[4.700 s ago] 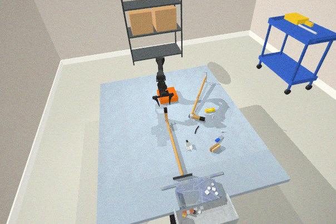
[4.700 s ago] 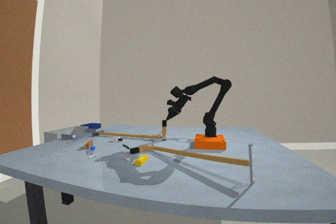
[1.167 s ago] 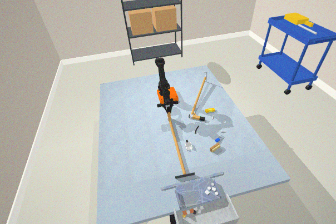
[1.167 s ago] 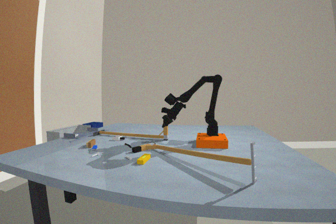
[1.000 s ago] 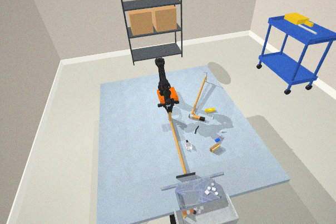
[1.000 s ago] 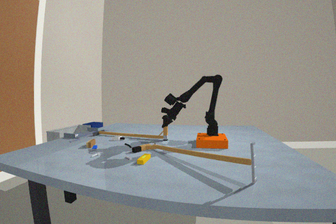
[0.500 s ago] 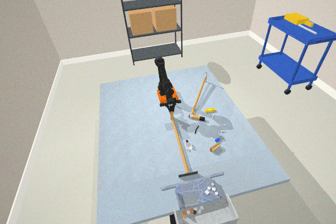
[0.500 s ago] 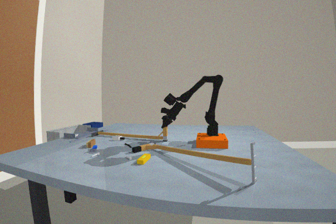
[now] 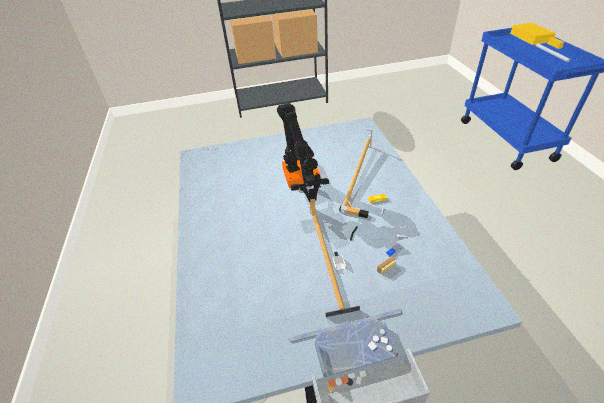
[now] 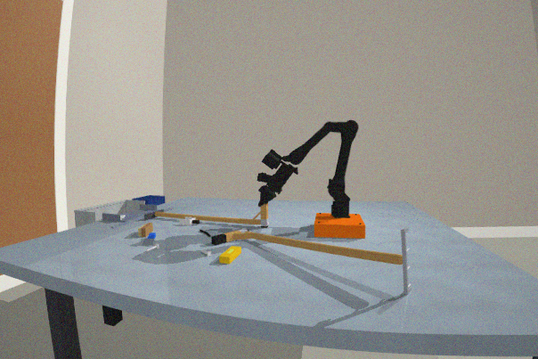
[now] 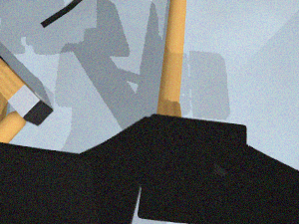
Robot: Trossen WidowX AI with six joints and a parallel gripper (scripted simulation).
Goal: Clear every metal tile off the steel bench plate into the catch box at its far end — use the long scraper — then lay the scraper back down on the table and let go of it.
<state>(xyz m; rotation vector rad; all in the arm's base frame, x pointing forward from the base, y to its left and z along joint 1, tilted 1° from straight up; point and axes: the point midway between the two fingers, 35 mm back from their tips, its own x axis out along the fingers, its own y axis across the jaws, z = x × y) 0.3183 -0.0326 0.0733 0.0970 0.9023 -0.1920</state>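
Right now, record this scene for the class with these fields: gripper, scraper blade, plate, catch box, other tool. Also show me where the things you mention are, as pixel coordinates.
gripper: shut on the long scraper's handle
scraper blade (image 9: 343, 311): short of the plate, on the arm's side
steel bench plate (image 9: 336, 355): white tiles (image 9: 372, 345) remain, grouped toward one side
catch box (image 9: 419, 378): at the plate's far end, several small pieces inside
other tool: wooden-handled rake (image 9: 358, 171) (image 10: 325, 248), beside the scraper
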